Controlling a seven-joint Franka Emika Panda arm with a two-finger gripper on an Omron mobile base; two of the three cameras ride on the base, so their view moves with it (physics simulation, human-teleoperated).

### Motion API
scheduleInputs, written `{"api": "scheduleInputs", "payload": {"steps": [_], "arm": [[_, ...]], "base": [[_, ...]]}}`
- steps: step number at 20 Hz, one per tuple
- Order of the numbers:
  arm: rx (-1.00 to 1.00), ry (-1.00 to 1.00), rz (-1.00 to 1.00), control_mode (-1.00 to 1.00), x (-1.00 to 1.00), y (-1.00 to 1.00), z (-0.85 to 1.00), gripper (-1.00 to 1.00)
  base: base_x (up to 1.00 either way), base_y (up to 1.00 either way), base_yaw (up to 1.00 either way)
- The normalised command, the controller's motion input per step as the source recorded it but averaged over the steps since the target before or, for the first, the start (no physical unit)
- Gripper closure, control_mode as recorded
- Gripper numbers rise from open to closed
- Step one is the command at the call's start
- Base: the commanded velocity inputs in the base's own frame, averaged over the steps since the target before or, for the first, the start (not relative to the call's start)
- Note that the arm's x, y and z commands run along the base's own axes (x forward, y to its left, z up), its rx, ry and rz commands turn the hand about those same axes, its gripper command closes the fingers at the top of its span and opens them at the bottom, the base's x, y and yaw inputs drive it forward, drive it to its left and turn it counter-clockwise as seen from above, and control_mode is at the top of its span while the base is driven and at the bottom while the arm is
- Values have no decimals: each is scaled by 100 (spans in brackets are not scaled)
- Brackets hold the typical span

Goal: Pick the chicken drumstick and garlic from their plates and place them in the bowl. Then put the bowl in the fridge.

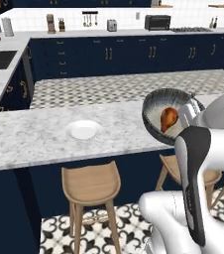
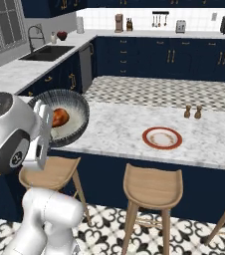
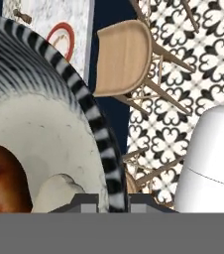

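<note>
Bowl (image 1: 169,113) hangs tipped off the near counter edge, its rim pinched in the closed gripper (image 3: 111,202), chicken drumstick (image 1: 168,118) and garlic (image 3: 59,191) inside. Beyond lie the white plate (image 1: 83,130) left, the red-rimmed plate (image 2: 162,137) right.

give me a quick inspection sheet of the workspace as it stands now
surface: marble island counter, bare around the plates
job's things: bowl lifted and tilted, off the counter; chicken drumstick and garlic inside it; white plate and red-rimmed plate both without food; fridge nothing seen
clutter: two small shakers behind the red-rimmed plate
grippers: tool shut on the bowl's rim, one finger either side
cables: nothing seen
surroundings: wooden stools under the island, patterned floor tiles, sink at the window side, toaster oven on the back counter
</note>
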Motion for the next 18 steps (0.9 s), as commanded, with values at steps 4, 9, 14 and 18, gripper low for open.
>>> {"api": "scheduleInputs", "payload": {"steps": [4,9,14,18], "arm": [[0,0,0,100,0,0,0,100],[0,0,0,100,0,0,0,100],[0,0,0,100,0,0,0,100],[0,0,0,100,0,0,0,100]], "base": [[-53,-92,-12],[-25,-100,-22],[-6,-100,-27],[0,-100,-24]]}}
